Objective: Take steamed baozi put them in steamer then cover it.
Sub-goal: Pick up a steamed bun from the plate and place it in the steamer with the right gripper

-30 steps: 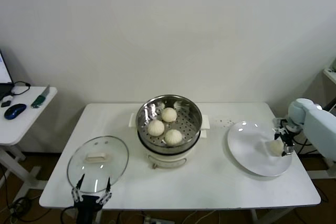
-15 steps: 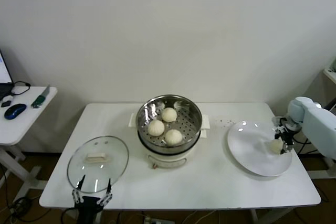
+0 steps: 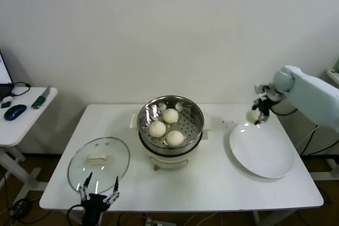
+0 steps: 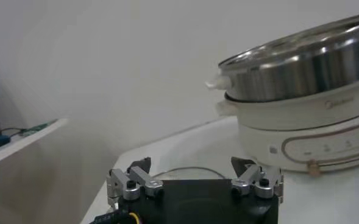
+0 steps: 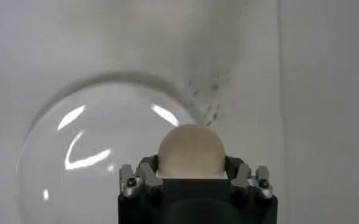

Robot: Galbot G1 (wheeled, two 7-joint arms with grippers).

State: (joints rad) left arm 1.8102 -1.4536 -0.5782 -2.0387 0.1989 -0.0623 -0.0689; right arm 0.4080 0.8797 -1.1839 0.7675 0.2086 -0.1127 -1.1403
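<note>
The steel steamer (image 3: 170, 125) stands on its cream pot base at the table's middle and holds three baozi (image 3: 167, 126). My right gripper (image 3: 255, 115) is shut on the fourth baozi (image 3: 252, 115) and holds it in the air above the far left rim of the white plate (image 3: 262, 149). In the right wrist view the baozi (image 5: 190, 151) sits between the fingers over the plate (image 5: 106, 158). The glass cover (image 3: 99, 165) lies flat at the front left. My left gripper (image 3: 98, 198) is open and empty just in front of the cover, near the table edge. The steamer also shows in the left wrist view (image 4: 301, 61).
A small side table (image 3: 21, 115) at the far left carries a mouse and a tool. A wall runs behind the table. Small dark specks dot the tabletop (image 3: 229, 124) between steamer and plate.
My right gripper has lifted the baozi off the plate and carried it up and left, towards the steamer. The left gripper has shifted slightly.
</note>
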